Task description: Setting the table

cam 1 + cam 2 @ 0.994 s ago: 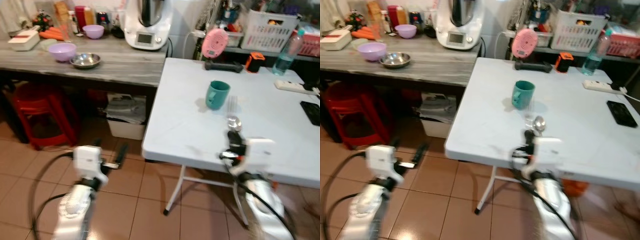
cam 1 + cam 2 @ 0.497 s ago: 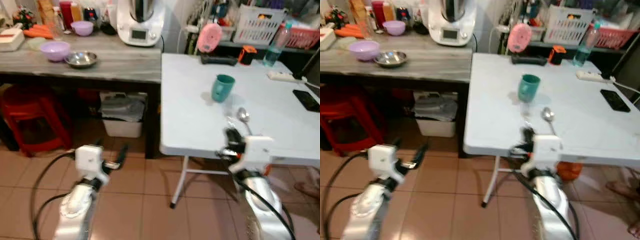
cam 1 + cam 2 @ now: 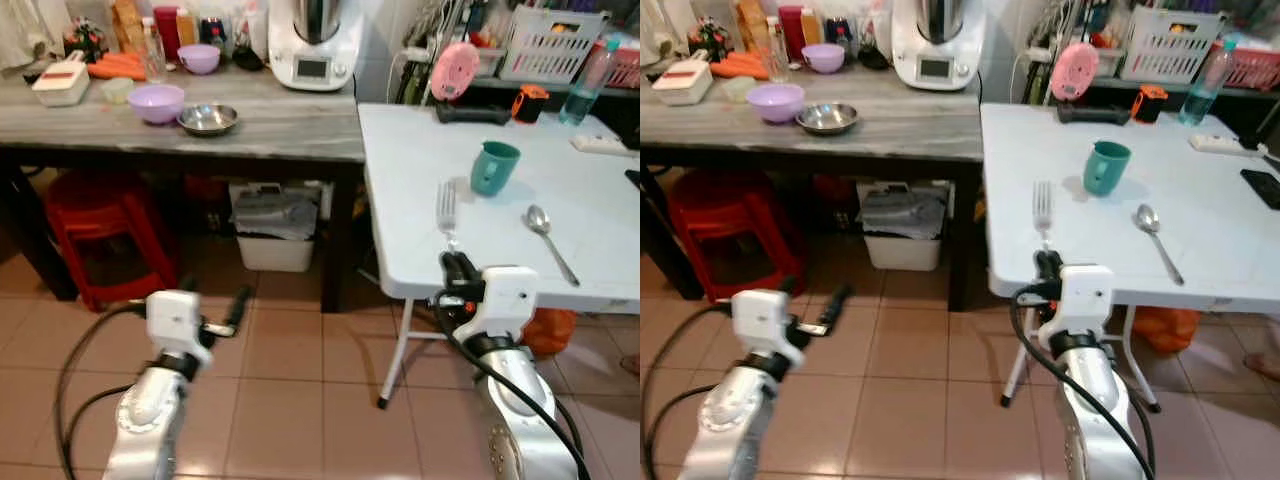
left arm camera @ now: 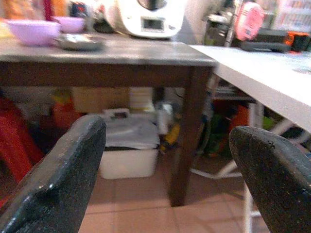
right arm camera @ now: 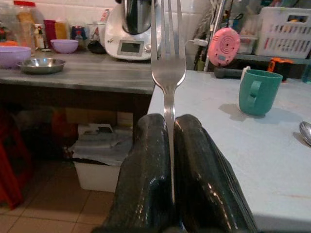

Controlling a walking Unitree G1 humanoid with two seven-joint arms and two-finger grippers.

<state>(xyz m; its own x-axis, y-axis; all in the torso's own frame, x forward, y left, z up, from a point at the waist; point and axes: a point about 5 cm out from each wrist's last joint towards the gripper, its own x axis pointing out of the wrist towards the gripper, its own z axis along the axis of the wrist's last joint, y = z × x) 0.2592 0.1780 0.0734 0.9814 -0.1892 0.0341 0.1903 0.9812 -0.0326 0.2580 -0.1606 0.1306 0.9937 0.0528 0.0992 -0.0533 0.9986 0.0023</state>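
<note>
My right gripper point(image 3: 452, 268) is shut on a silver fork point(image 3: 446, 208) at the white table's near edge, tines pointing away from me; the right wrist view shows the fork point(image 5: 167, 53) pinched upright between the two black fingers point(image 5: 148, 160). On the white table point(image 3: 415, 170) a teal mug point(image 3: 493, 167) stands beyond the fork, and a silver spoon point(image 3: 549, 240) lies to its right. My left gripper point(image 3: 238, 305) is held at about table height over the tiled floor, open, its fingers point(image 4: 58, 179) spread wide.
A grey wooden counter point(image 3: 270, 125) to the left carries a purple bowl point(image 3: 157, 102), a steel bowl point(image 3: 208, 119) and a white kitchen machine point(image 3: 315, 45). Beneath it are a red stool point(image 3: 95, 235) and a white bin point(image 3: 273, 232). Baskets and a bottle point(image 3: 587, 70) line the back.
The whole view has shifted, so the camera has moved. The spoon now lies clearly to the right of the held fork, and the table's near left corner is further right in my view.
</note>
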